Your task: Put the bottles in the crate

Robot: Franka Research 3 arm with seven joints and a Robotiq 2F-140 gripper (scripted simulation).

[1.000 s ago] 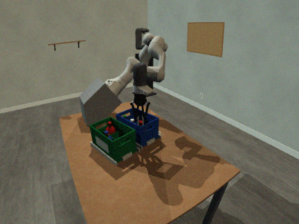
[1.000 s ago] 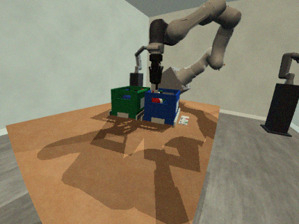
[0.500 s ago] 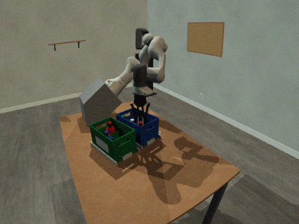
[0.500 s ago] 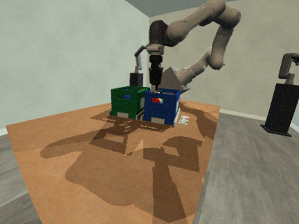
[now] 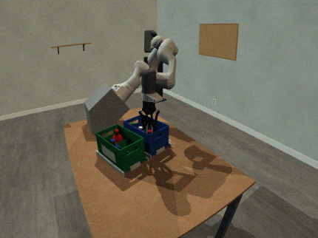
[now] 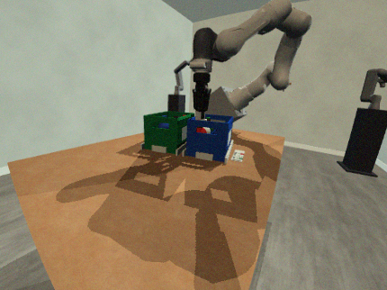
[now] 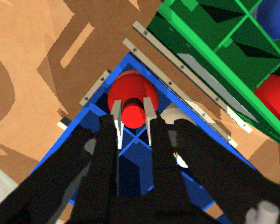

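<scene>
The black two-finger gripper point(image 7: 133, 118) is clamped on the neck of a glossy red-capped bottle point(image 7: 133, 95) in a corner cell of the blue plastic lattice crate point(image 7: 102, 102). The risk, if the release comes askew: the round bottle leans on a divider, though its base seems hidden. The green ribbed crate point(image 7: 210, 55) sits just beside.

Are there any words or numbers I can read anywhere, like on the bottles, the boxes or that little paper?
No words or numbers can be read in any view.
Pick list: colored marks on white paper beside the blue crate, too small to read.
Red-capped bottle held in the end effector: only its top shows, no label in view.
Green crate: pale plates, no readable text.
</scene>
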